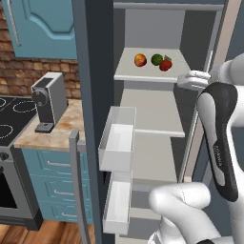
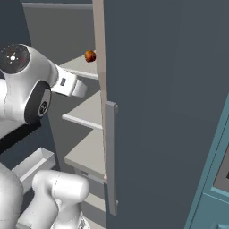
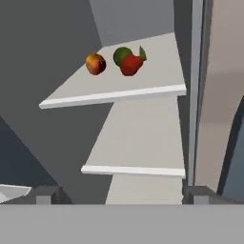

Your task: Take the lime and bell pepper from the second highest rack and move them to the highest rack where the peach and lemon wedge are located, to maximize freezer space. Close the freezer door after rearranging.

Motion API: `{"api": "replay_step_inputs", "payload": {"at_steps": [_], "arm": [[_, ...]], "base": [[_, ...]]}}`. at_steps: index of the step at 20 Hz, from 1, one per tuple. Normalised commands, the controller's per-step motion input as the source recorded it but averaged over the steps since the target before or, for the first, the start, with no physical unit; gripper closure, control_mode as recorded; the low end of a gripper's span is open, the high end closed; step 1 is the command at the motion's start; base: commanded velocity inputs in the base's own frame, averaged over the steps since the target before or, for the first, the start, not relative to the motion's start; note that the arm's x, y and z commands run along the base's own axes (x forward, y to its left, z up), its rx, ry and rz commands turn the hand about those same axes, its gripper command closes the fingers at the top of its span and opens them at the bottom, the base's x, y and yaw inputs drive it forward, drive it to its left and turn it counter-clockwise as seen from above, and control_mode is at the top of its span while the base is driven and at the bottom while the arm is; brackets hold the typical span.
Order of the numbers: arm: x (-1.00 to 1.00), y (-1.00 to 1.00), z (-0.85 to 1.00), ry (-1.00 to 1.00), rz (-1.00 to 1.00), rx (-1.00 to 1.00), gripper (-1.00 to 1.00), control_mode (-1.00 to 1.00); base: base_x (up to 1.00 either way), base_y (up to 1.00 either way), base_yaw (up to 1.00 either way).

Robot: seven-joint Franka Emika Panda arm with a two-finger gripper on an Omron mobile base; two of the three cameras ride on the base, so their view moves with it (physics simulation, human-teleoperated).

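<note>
You see an orange, red-blushed peach (image 3: 96, 64), a dark green lime (image 3: 121, 55) and a glossy red bell pepper (image 3: 131, 65) on the pale grey-white highest rack (image 3: 114, 94).

- All the fruit sits on the highest rack (image 1: 143, 74): peach (image 1: 140, 60) at 9 o'clock, lime (image 1: 157, 59) just beside it, bell pepper (image 1: 165, 65) touching the lime at its 4 o'clock.
- lemon wedge (image 3: 142, 53) pokes out behind the pepper, at its 1 o'clock in the hand view.
- second highest rack (image 1: 155, 119) lies right under that one.
- freezer door (image 1: 93, 95) stands swung out at 9 o'clock of the shelves, with two bins on its inner side.
</note>
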Motion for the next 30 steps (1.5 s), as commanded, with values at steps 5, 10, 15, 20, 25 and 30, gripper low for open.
{"api": "replay_step_inputs", "payload": {"at_steps": [5,10,15,20,25,30], "arm": [[-0.76,0.2,-0.33,0.0,0.19,-0.26,-1.0,-1.0],[-0.16,0.08,-0.08,0.0,0.05,-0.05,-1.0,1.0],[0.0,0.0,0.0,0.0,0.0,0.0,-1.0,1.0],[0.0,0.0,0.0,0.0,0.0,0.0,-1.0,1.0],[0.0,0.0,0.0,0.0,0.0,0.0,-1.0,1.0],[0.0,0.0,0.0,0.0,0.0,0.0,-1.0,1.0]], "base": [[0.0,0.0,0.0],[-0.74,0.31,0.21],[-1.0,0.37,0.14],[-0.82,0.61,0.01],[-0.13,1.0,-0.1],[0.03,1.0,-0.3]]}}
